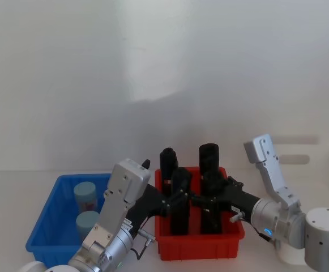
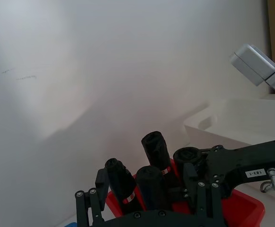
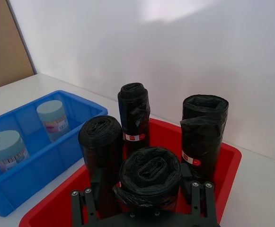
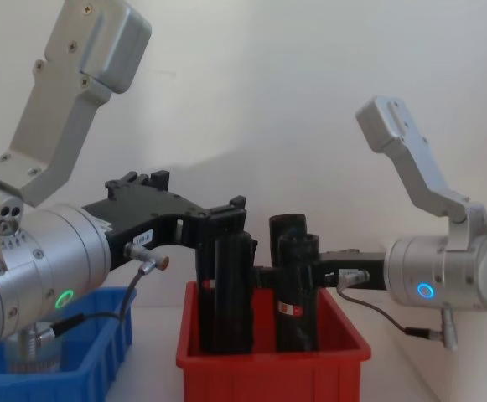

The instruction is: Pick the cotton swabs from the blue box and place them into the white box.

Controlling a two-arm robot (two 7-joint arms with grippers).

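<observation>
While poised above the red bin [image 1: 198, 249] and its black rolls [image 3: 135, 113], spread wide and empty at left gripper [image 2: 144, 189], fingers around a black roll at right gripper [image 3: 139, 191]. Alongside, upright in the blue box [image 1: 42, 226]: two cotton swabs [image 1: 86, 195], probably light, rigid, slick-walled; best pinched round the body. Beyond, white box [image 1: 325, 153], white table [image 3: 270, 189], bare wall [image 1: 153, 56].

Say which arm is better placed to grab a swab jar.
Left, probably: the left gripper hovers over the red bin nearer the blue box holding the cotton swabs; the right gripper is farther.
</observation>
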